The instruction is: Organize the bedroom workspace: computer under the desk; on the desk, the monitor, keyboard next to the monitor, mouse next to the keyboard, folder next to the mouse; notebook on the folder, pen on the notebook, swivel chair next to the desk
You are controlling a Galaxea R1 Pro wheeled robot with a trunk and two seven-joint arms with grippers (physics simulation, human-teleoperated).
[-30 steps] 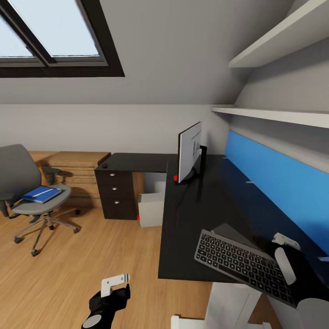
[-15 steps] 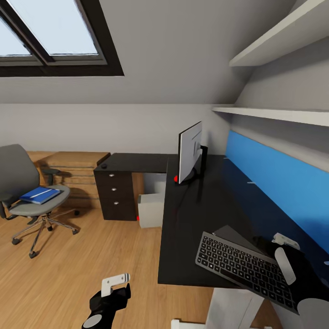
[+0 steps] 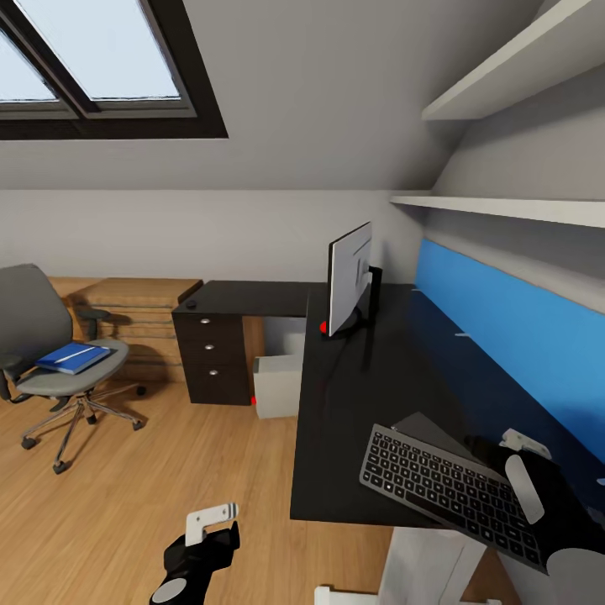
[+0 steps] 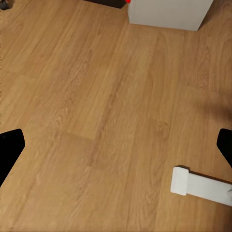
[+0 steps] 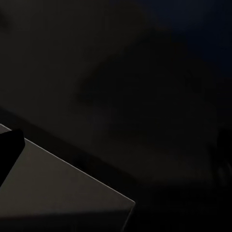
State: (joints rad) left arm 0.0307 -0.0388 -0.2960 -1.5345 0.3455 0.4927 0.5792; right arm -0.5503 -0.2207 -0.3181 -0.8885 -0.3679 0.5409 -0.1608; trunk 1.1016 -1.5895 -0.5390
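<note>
The monitor (image 3: 349, 281) stands on the black desk (image 3: 361, 403). My right gripper (image 3: 517, 454) is open by the right end of the grey keyboard (image 3: 441, 481), which hangs tilted over the desk's near right part and past its front edge. A grey slab (image 5: 58, 193) shows above the dark desk in the right wrist view. The white computer (image 3: 277, 385) stands under the desk. A small dark thing, perhaps the mouse (image 3: 192, 304), lies on the desk's far left end. A blue folder (image 3: 74, 357) lies on the swivel chair (image 3: 38, 323). My left gripper (image 3: 210, 514) hangs open over the floor.
A drawer unit (image 3: 214, 357) carries the desk's left end, with wooden steps (image 3: 139, 307) behind it. A blue panel (image 3: 504, 328) and shelves (image 3: 504, 210) line the wall at right. Wooden floor (image 4: 96, 96) lies between chair and desk. The computer's corner (image 4: 166, 12) and a white part (image 4: 203, 186) show below.
The whole view has shifted slightly, so the camera moved. The keyboard sits a touch lower and further right. The left gripper has not moved.
</note>
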